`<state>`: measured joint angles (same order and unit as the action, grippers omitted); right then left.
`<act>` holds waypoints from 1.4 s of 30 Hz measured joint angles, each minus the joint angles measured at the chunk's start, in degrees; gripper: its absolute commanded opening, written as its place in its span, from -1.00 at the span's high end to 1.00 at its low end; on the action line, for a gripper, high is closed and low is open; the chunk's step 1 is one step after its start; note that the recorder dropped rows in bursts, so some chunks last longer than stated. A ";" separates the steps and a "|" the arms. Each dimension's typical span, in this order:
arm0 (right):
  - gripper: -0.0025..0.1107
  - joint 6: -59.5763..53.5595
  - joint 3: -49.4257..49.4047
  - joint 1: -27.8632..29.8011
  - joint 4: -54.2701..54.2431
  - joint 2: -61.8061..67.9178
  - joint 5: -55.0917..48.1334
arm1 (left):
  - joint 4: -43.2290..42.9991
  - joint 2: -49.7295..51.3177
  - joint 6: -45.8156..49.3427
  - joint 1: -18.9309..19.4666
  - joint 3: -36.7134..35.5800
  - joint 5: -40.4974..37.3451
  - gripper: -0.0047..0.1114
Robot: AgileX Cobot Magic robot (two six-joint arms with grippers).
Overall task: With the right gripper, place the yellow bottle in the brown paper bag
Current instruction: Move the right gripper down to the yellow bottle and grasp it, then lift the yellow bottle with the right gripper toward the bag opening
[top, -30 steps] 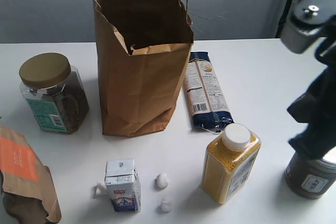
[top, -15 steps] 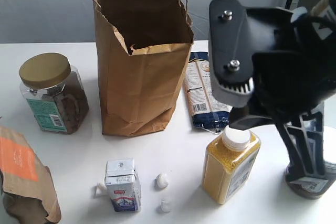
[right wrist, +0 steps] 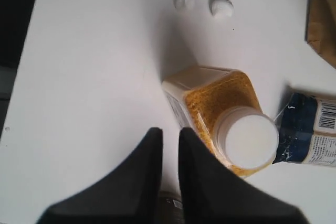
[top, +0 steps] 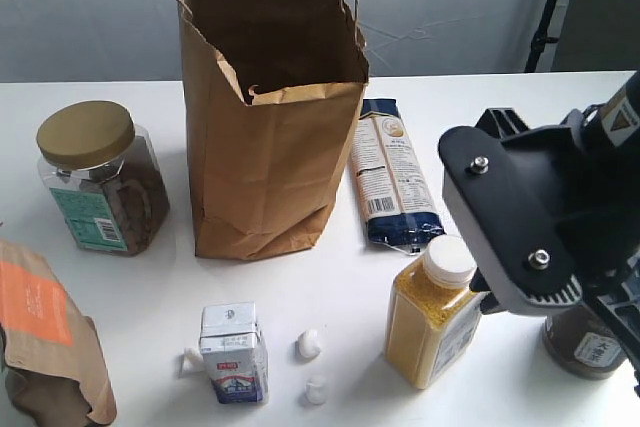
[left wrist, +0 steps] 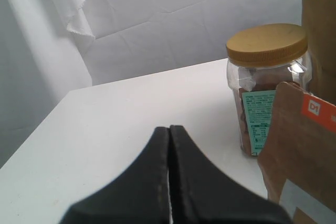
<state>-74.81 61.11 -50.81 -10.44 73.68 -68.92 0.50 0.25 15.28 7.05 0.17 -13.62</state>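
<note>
The yellow bottle (top: 437, 315) stands upright on the white table, white cap on top, right of the brown paper bag (top: 268, 117), which stands open at the back. My right arm (top: 525, 222) hangs dark and large just right of the bottle, covering its right edge. In the right wrist view the bottle (right wrist: 223, 108) lies beside the right gripper (right wrist: 170, 134), whose fingers are a narrow gap apart with only table between them. The left gripper (left wrist: 169, 128) is shut and empty, well above the table.
A dark jar (top: 590, 342) stands under the right arm. A blue noodle packet (top: 393, 177) lies between bag and bottle. A gold-lidded jar (top: 100, 177), a brown pouch (top: 40, 337), a small carton (top: 233, 352) and two white lumps (top: 309, 344) sit left and front.
The right arm came in from the right edge, swept high across the view, and now sits lower beside the yellow bottle. The bottle and bag have not moved.
</note>
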 measured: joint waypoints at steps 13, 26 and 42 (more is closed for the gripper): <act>-0.56 4.29 0.00 1.36 1.51 2.14 8.47 | 0.00 0.00 0.00 0.00 0.00 0.00 0.92; -0.46 0.98 0.00 1.76 2.76 13.22 11.71 | 0.00 0.00 0.00 0.00 0.00 0.00 0.92; 0.96 22.21 -1.43 1.76 3.24 15.34 13.18 | 0.00 0.00 0.00 0.00 0.00 0.00 0.92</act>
<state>-52.61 59.68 -49.04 -7.21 89.02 -55.74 0.50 0.25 15.28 7.05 0.17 -13.62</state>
